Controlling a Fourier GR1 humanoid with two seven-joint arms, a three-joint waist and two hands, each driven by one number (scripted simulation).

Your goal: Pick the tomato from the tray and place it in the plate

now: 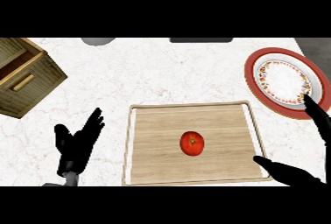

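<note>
Tomato [192, 143]: red, round, with a small dark stem mark on top, lying alone near the middle of the tray [149, 113], untouched by either hand. Tray: pale wood with a raised rim, flat on the white marble counter [161, 70]. Plate [275, 57]: red rim, white centre with a speckled ring, well apart from the tomato at the upper right. Right hand [297, 175]: released, fingers spread, thumb over the tray's near right corner, a finger reaching the plate's edge. Left hand [77, 142]: released, fingers up, resting left of the tray. A wooden crate [29, 83] sits upper left.
</note>
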